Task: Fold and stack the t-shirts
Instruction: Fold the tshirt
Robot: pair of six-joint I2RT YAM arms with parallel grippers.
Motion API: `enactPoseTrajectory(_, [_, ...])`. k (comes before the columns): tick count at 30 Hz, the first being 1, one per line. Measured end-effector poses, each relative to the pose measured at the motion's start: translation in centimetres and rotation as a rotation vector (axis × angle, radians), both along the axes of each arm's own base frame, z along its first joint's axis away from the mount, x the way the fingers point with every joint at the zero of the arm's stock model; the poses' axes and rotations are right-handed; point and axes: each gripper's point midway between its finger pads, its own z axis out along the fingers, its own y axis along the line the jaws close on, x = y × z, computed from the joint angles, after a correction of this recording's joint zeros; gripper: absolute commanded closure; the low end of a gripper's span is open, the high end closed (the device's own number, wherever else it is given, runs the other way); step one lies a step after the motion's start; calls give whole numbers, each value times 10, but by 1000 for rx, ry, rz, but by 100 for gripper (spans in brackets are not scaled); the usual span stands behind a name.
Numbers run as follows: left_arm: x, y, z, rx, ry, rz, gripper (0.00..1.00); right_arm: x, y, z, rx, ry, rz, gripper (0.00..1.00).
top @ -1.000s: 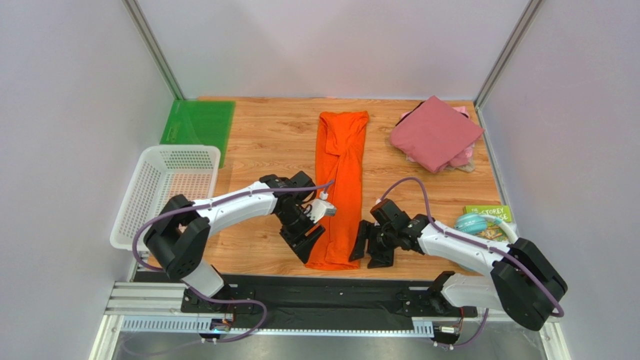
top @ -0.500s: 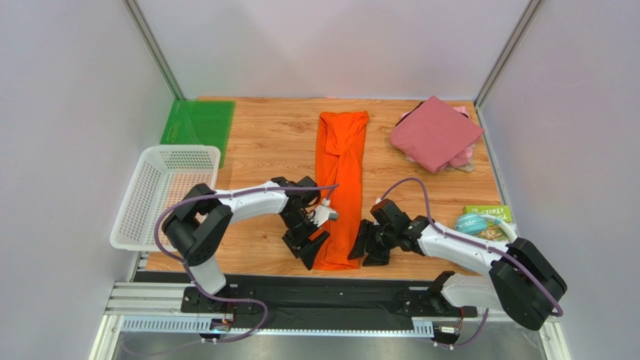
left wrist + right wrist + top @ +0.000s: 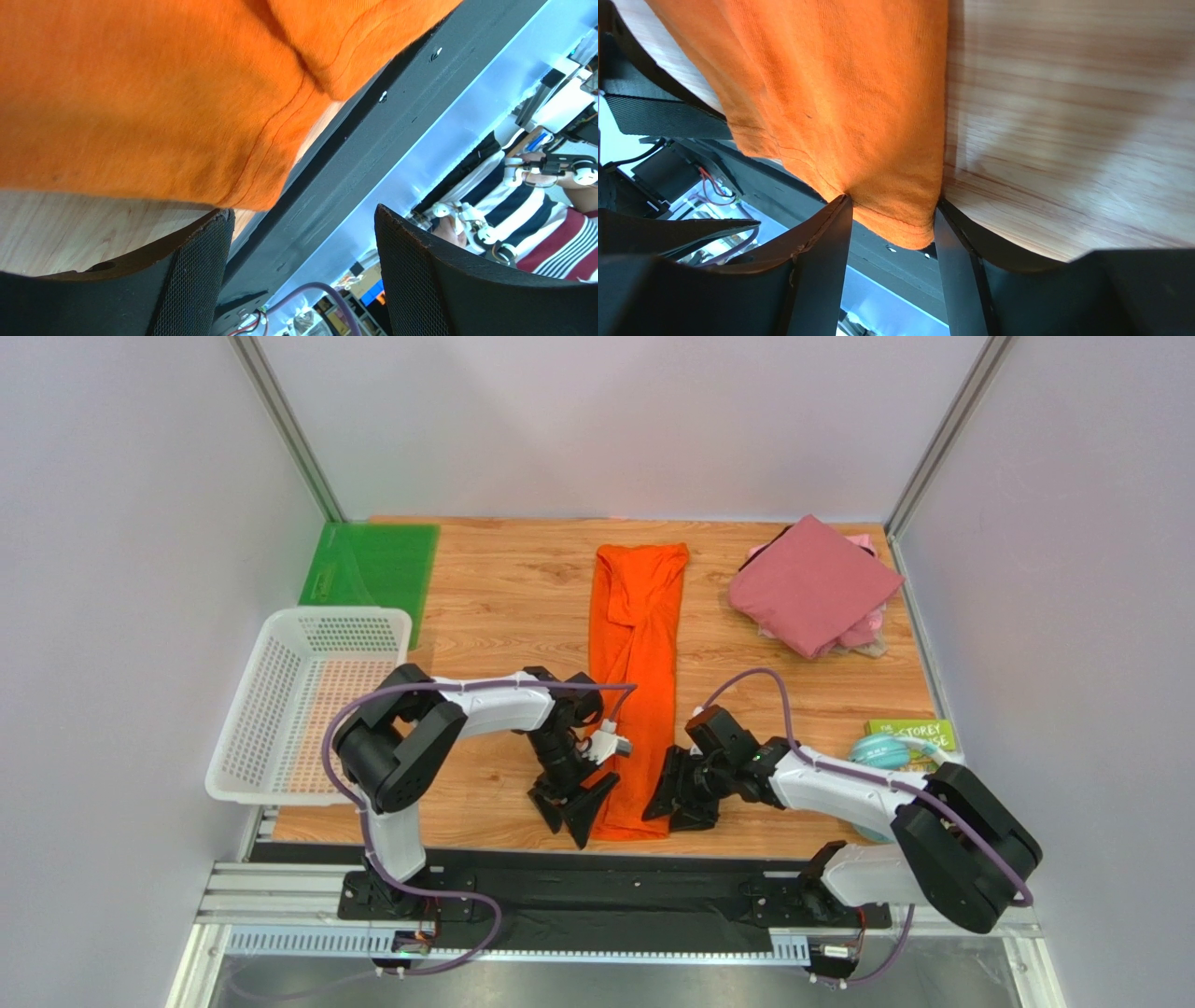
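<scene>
Along the middle of the wooden plank surface (image 3: 505, 602), a bright orange cloth t-shirt (image 3: 638, 658) is laid out as a long narrow strip. It is folded lengthwise and runs from the far side to the near edge. Its near hem is found at the edge of the surface, just beyond the black base rail (image 3: 589, 889).

Left tool (image 3: 568, 816): set down at the near left corner of the strip. In the wrist view both black fingers (image 3: 189, 280) are spread wide. Nothing is caught between them, and the dark rail is seen through the gap. The hem corner lies just past the tip of one finger; contact cannot be judged. Tool noted as released.

Right tool (image 3: 675, 809): set at the near right corner. In its wrist view the hem corner is taken in between the two fingers (image 3: 822, 266), with cloth meeting both inner faces. Whether the cloth is truly clamped cannot be told.

Far right corner: a dusty rose t-shirt (image 3: 814, 581), folded into a flat square, is laid askew on a pale pink t-shirt (image 3: 867, 627). Only the edges of the pink one show. Both are well apart from the orange strip.

Left side: a white plastic mesh basket (image 3: 253, 721) is placed at the surface's edge, and a flat green plastic sheet (image 3: 368, 564) lies at the far left corner.

Right edge: a green-covered book (image 3: 926, 735) is noted with a round teal object (image 3: 881, 752) on it, near the right arm.
</scene>
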Motion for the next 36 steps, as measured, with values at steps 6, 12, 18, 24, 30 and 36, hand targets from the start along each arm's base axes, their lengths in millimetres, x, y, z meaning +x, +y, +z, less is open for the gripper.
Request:
enactPoseTrajectory(6, [3, 1, -2, 45, 3, 9, 26, 0, 5, 0, 19, 8, 12, 52])
enactPoseTrajectory(12, [18, 14, -7, 111, -141, 10, 32, 0, 4, 0, 17, 5, 17, 55])
enactPoseTrajectory(18, [32, 20, -11, 128, -250, 20, 35, -2, 2, -1, 14, 4, 15, 56])
enactPoseTrajectory(24, [30, 18, -11, 127, -249, 26, 34, -4, -2, 1, 8, 0, 11, 56])
enactPoseTrajectory(30, [25, 8, -10, 108, -253, -1, 34, -4, -4, 2, 1, -4, 7, 57])
enactPoseTrajectory(36, [22, -4, -9, 80, -232, -15, 36, -5, -5, 0, -7, -2, 5, 58])
